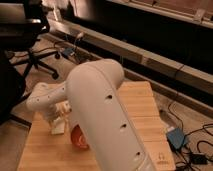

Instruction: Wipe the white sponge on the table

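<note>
The single camera view looks down past the robot's own arm (pixel 102 120), whose bulky white upper link with a row of small dark holes fills the middle of the frame and hides a good part of the table (pixel 142 102) behind it. A slimmer white forearm bends off to the left and ends in the gripper (pixel 60 118), which hangs low over the left part of the tabletop, near its left edge. Whether the gripper is spread or clamped cannot be told from here, since its tip is a pale cluster against the pale wood. Directly beneath it lies the white sponge (pixel 58 130), a small off-white block flat on the planks; the gripper appears to touch its top, though the exact contact is unclear. Just to the right of the sponge sits a reddish orange bowl, half covered by the big arm link. The right part of the table shows bare light strip grain. Beyond the table, on the floor, stand a dark office chair (pixel 36 56) at upper left and a blue box (pixel 175 137) at right, with black cables (pixel 200 152) trailing past it — further back runs a long dark wall with pale horizontal ledges
</note>
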Action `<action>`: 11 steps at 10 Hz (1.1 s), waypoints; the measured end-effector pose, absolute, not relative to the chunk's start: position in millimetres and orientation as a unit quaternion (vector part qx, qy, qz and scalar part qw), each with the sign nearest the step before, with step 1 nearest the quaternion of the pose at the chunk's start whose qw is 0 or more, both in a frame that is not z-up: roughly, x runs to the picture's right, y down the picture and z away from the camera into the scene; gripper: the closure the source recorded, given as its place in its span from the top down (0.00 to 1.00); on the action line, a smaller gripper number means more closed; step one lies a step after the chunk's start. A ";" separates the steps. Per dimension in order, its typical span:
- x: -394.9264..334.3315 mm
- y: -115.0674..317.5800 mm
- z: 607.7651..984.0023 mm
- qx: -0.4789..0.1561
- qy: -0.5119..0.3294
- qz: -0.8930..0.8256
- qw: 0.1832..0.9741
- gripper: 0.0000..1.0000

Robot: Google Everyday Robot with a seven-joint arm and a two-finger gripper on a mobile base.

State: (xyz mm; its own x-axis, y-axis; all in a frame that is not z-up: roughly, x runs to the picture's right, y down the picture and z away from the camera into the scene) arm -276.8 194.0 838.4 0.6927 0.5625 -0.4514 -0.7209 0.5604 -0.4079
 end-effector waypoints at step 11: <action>-283.8 211.6 840.4 -0.303 0.150 0.353 0.872 0.22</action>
State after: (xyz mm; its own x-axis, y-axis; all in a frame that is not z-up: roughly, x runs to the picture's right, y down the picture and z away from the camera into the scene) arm -283.8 211.6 840.4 0.7059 0.5248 -0.4757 -0.7067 0.5674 -0.4226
